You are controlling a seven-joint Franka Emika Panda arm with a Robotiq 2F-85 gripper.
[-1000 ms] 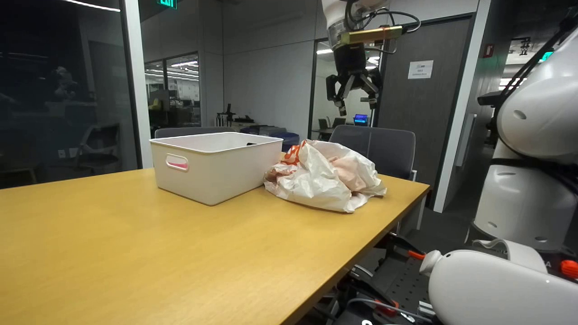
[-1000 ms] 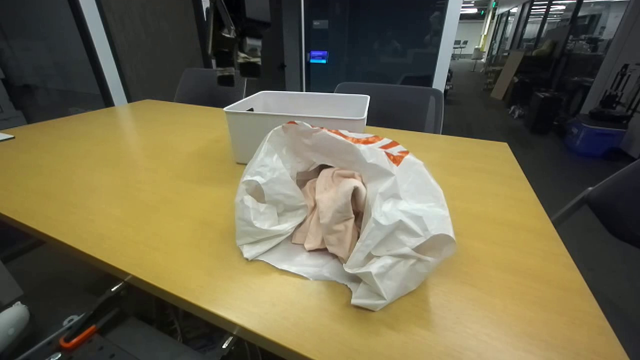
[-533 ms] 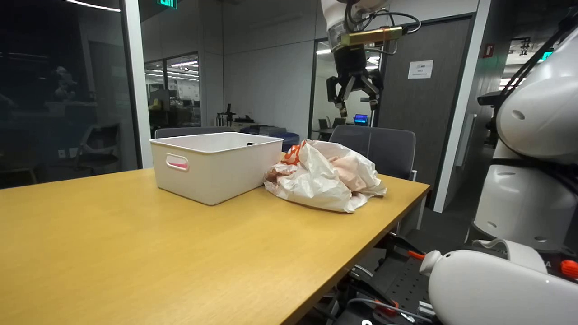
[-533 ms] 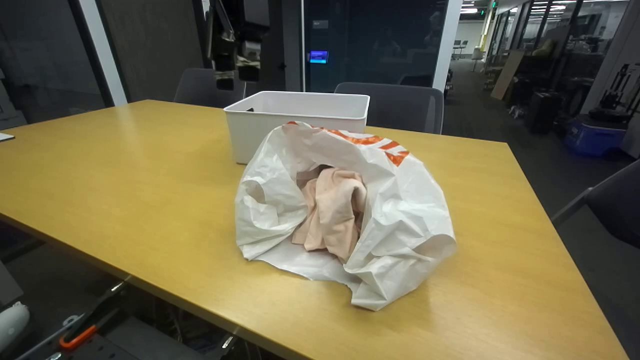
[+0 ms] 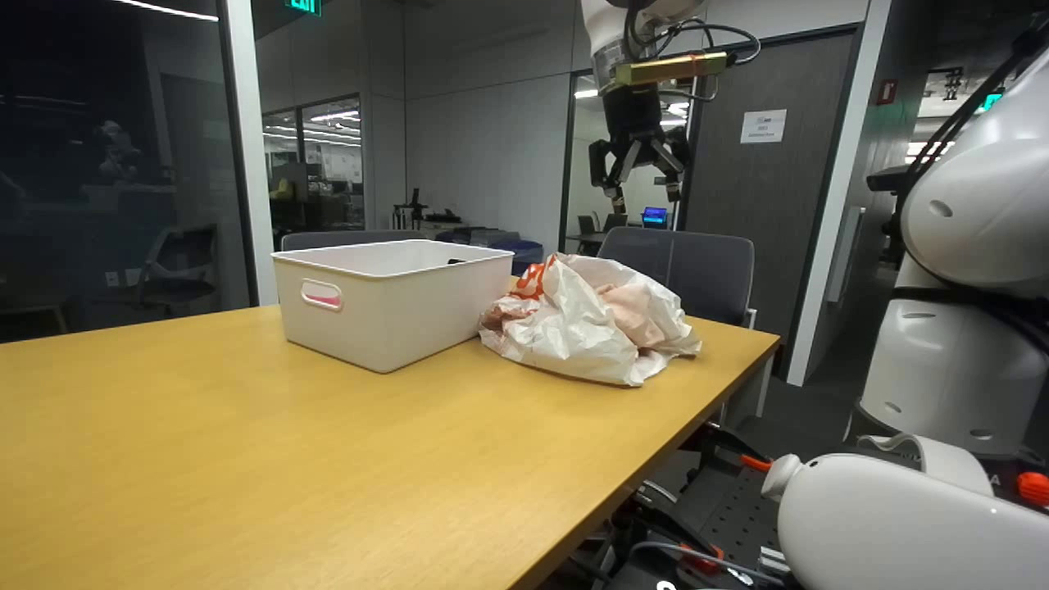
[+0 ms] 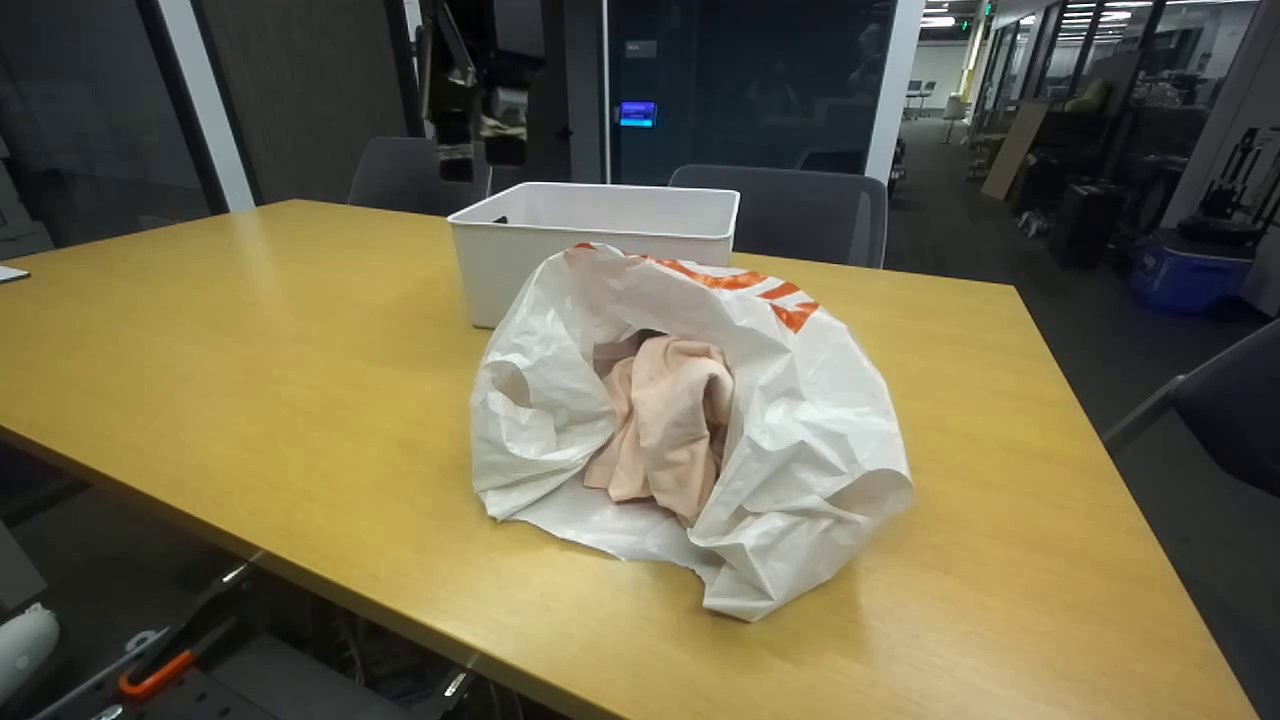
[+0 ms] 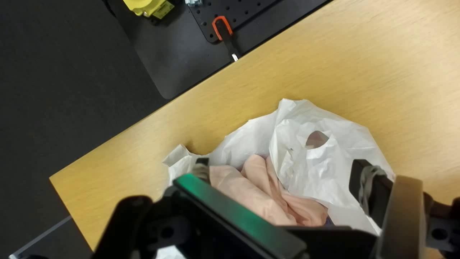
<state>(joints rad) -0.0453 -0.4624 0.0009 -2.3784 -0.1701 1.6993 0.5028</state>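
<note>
Pincer (image 5: 646, 199) hangs spread above the bag (image 6: 800, 440); I'd sink straight onto the cloth (image 6: 665, 420) (loose bag edges probably snag).

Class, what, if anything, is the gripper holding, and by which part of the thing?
Nothing is held: the gripper hangs open, raised clear of the white bag and the pink cloth inside it.

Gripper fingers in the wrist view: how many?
2: one finger at the left of the peach cloth, the other finger at the right, seen against the white bag. They stand apart; none seems hidden.
</note>
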